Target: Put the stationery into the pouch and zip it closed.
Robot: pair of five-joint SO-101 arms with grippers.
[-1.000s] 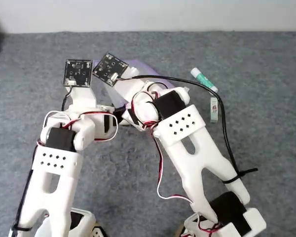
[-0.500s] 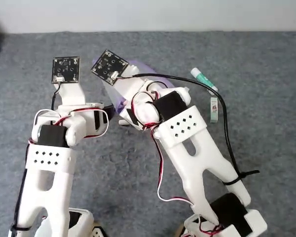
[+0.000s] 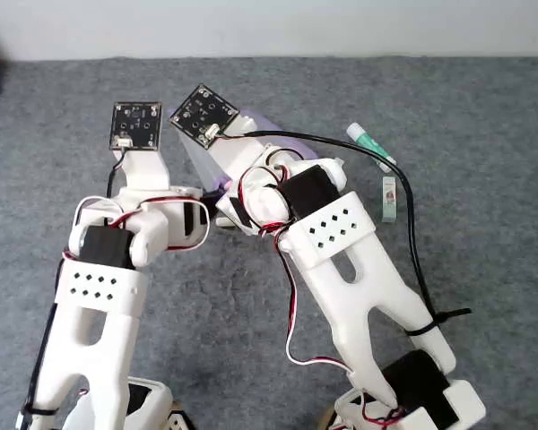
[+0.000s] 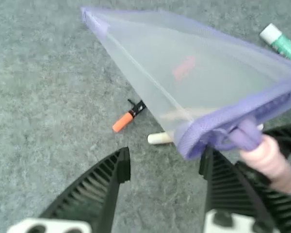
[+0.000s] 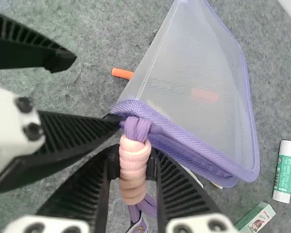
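Right wrist view gives us the grey carpeted table (image 5: 111,29) and, on it, the translucent mesh pouch with purple trim (image 5: 199,82), something orange showing through its side. Our right gripper (image 5: 133,150) is clamped on the pink ribbed zipper pull (image 5: 132,184) at the pouch's corner. Our left gripper (image 4: 164,160) is spread wide, holding nothing, just beside that corner. A green-and-white glue stick (image 5: 284,171) lies well apart, and a small orange pen (image 4: 123,121) lies near the pouch.

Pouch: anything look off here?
The pouch sits tilted, pulled up at one corner by the right hand, which is shut on its zipper pull. An orange pen, a glue stick and a small box lie outside it on the carpet.
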